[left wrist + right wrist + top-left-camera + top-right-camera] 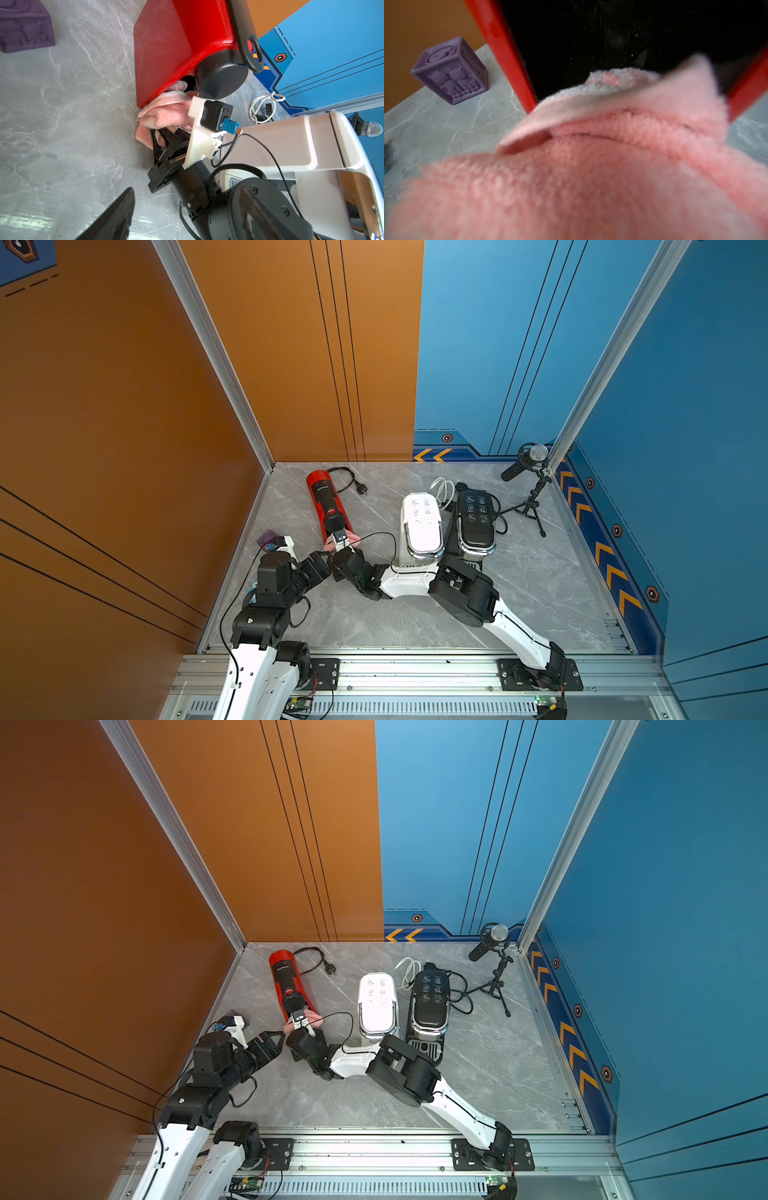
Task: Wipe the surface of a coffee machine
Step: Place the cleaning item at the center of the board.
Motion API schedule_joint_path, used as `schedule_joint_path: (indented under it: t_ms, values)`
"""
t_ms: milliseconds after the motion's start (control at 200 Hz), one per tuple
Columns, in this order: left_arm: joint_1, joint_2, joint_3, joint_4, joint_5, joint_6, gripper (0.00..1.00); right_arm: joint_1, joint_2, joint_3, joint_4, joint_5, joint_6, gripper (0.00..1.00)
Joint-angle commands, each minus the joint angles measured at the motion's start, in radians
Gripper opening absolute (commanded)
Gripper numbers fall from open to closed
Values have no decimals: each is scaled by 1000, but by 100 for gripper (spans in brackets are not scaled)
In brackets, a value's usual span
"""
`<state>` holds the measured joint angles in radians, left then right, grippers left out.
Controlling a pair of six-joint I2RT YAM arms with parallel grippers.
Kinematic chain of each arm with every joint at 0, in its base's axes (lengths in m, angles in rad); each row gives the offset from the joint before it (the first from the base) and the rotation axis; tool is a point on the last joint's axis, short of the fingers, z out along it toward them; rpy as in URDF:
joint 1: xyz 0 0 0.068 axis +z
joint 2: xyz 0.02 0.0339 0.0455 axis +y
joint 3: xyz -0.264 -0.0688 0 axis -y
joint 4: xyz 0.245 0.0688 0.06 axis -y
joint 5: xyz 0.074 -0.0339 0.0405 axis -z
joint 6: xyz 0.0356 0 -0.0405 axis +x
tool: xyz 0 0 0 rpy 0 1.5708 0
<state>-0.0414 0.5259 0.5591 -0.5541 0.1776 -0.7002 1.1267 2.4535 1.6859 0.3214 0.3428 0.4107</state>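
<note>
Coffee machine (pixel 328 502), red, long and narrow, at the far left of the tabletop (pixel 540 593), black spout end turned toward the arms; pink cloth (pixel 166 112) bunched against that near end, pushed into the dark recess under the spout and touching the red shell, as both wrist views show; right gripper (pixel 164 137) pinched tight on the cloth's near edge, reaching across from the right; left gripper (pixel 279 1040) spread wide and empty, just beside the right wrist, near the machine but apart from it.

Judged as mid-wipe: cloth in hand and on the machine, so pick-up and approach done; contact only at the near front so far as visible; red top and long flanks bare of cloth, probably left to do; no marks or streaks to tell which parts are already wiped.

Further out: purple block (pixel 450 72) to the left of the machine, apart from it; white coffee machine (pixel 420 526) and black coffee machine (pixel 476 522) side by side to the right, untouched; microphone (pixel 525 462) on its stand in the far right corner.
</note>
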Motion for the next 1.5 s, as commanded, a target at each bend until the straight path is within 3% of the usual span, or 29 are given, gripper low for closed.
schedule_joint_path:
  t_ms: [0, 155, 575, 761, 861, 926, 1001, 1111, 1331, 1496]
  values:
    - [15, 5, 13, -20, 27, 20, 80, -39, 23, 30, -104, -69, -44, 0]
    - [21, 11, 31, -20, 49, 24, 80, -36, -36, -32, -94, -66, -35, 0]
    - [23, -16, 31, -25, 69, 7, 79, 84, -336, -345, -228, 136, 79, 0]
    - [11, -13, 34, -26, 84, 7, 78, 170, -530, -461, -426, 178, 162, 0]
    - [-11, -10, 32, -24, 67, -2, 77, 208, -592, -513, -506, 127, 225, 0]
    - [-35, -7, 32, -24, 49, -9, 78, 205, -587, -514, -561, 29, 288, 9]
    - [-77, 7, 40, -24, 25, -12, 77, 196, -565, -501, -613, -53, 314, 31]
    - [-148, 26, 56, -24, -24, -12, 78, 182, -555, -489, -671, -123, 330, 53]
    - [-229, 47, 74, -24, -89, -20, 78, 186, -663, -542, -744, -168, 367, 72]
    - [-270, 72, 105, -23, -122, -22, 78, 218, -781, -543, -857, -109, 359, 76]
